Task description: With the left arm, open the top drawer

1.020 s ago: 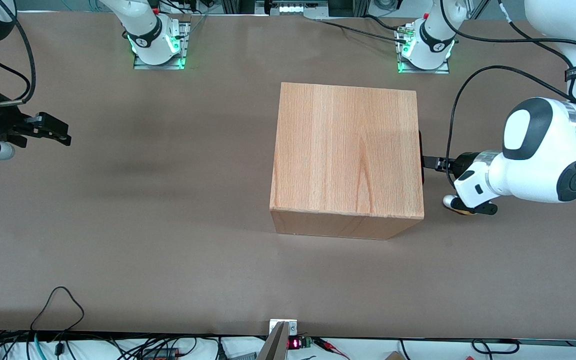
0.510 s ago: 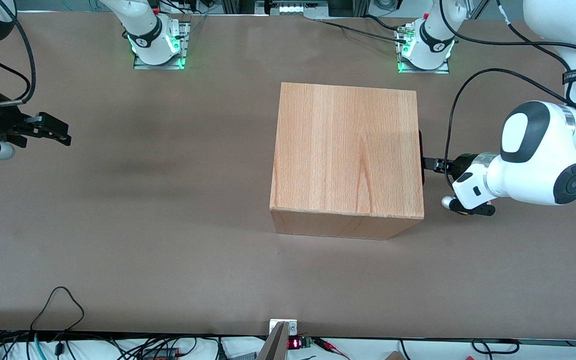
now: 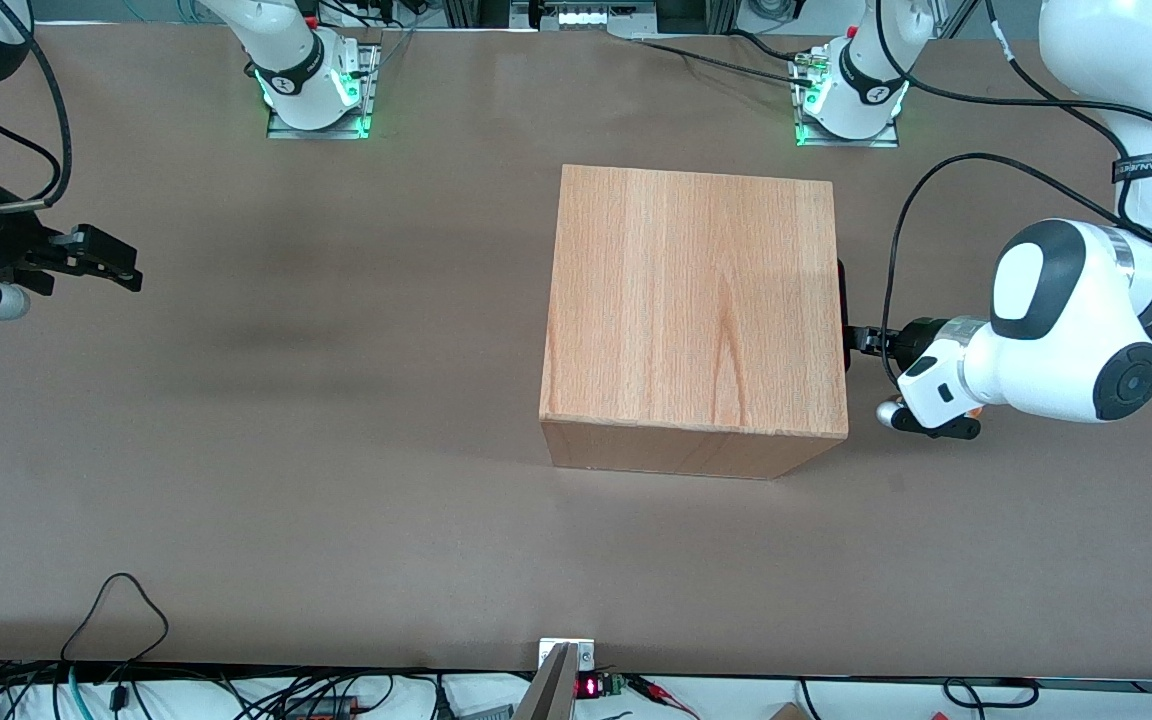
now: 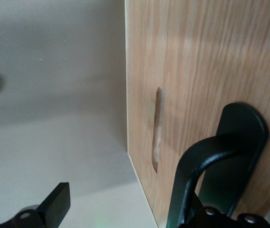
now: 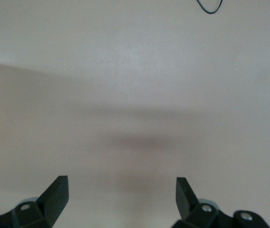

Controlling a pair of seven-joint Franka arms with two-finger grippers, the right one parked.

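Since the earlier picture, the left arm (image 3: 1066,335) has slid a little closer to the wooden cabinet (image 3: 691,300), and its big round joint sits a bit lower and nearer the box. The cabinet has not moved.

The top drawer (image 4: 206,71) is shut. From the front camera only the plain top of the cabinet and a narrow strip of one plain side show, and the drawer face is on the side that looks toward the working arm's end of the table. In the wrist camera the drawer front is light wood with soft wavy grain lines, and it has a long thin slot cut into it. A black handle (image 4: 220,156) curves out from the wood, smooth and rounded like a bent bar.

The arm reaches in sideways, well above the table, with its wrist pointing at the drawer front. A black cable loops up from the wrist. The gripper (image 3: 861,338) is right against the cabinet's side, at the handle. Its fingers are spread wide: one finger (image 4: 54,204) is out over the bare table, and the other is by the handle. They are not squeezing anything.

The table (image 3: 336,450) is flat, brown and dull. The arm is shiny white with black caps, all round and chunky.
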